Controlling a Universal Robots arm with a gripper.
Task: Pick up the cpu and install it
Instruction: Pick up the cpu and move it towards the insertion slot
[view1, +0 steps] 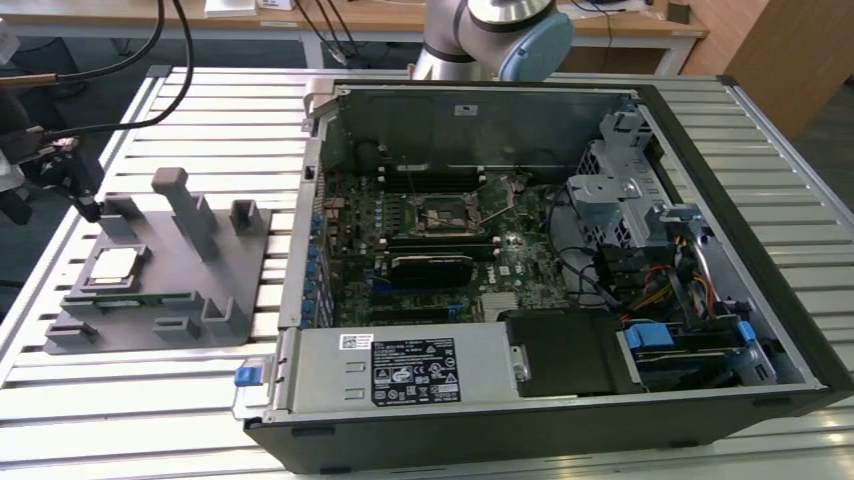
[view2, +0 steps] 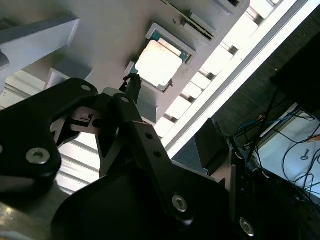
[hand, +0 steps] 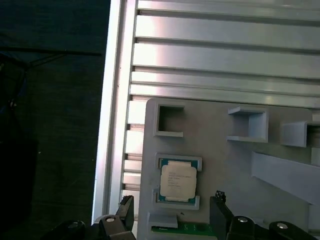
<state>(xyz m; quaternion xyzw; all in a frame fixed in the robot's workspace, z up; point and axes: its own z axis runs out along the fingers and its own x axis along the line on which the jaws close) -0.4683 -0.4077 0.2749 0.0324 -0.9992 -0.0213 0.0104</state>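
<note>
The cpu (view1: 114, 265) is a small flat square chip with a silvery top, lying in a recess of the grey fixture plate (view1: 227, 250) on the exterior view's left. In the first wrist view the cpu (hand: 177, 181) lies flat below my gripper (hand: 173, 210), which is open, its two dark fingers (hand: 126, 210) standing apart on either side of the chip's line and holding nothing. The second wrist view has the cpu (view2: 159, 62) just beyond one fingertip (view2: 132, 82). In the exterior view the gripper (view1: 86, 203) hangs above the fixture's far left edge.
The open computer case (view1: 707, 160) lies to the right of the fixture, its dark socket (view1: 441, 212) on the motherboard. A green memory stick (view1: 127, 300) sits in the fixture beside the cpu. Grey posts (view1: 180, 205) rise from the plate. The table is slatted aluminium (hand: 225, 55).
</note>
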